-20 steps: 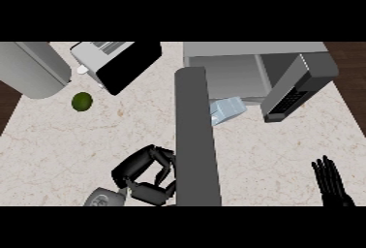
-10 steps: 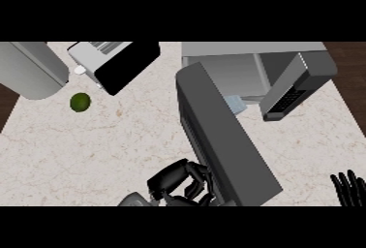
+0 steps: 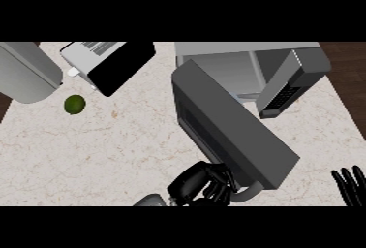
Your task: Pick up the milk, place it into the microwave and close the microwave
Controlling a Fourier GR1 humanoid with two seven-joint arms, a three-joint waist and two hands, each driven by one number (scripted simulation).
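The microwave (image 3: 286, 63) stands at the counter's back right with its cavity facing me. Its dark grey door (image 3: 229, 131) slants across the opening, partly swung in. Of the milk, only a pale sliver (image 3: 241, 97) shows at the front of the opening, behind the door's edge. My left hand (image 3: 200, 184) is at the lower middle, fingers curled, against the outer face of the door's near end, next to the grey handle (image 3: 247, 193). Nothing is in it. My right hand (image 3: 350, 186) rests open at the lower right edge, fingers up.
A green lime (image 3: 74, 104) lies at the left of the marble counter (image 3: 107, 155). Behind it stand a white toaster with a black side (image 3: 107, 63) and a large grey pot (image 3: 25, 72). The counter ends just right of the microwave.
The door has swung right, towards the microwave's opening, and now covers most of the milk. My left hand has moved right with the door's end. The right hand has shifted slightly right.
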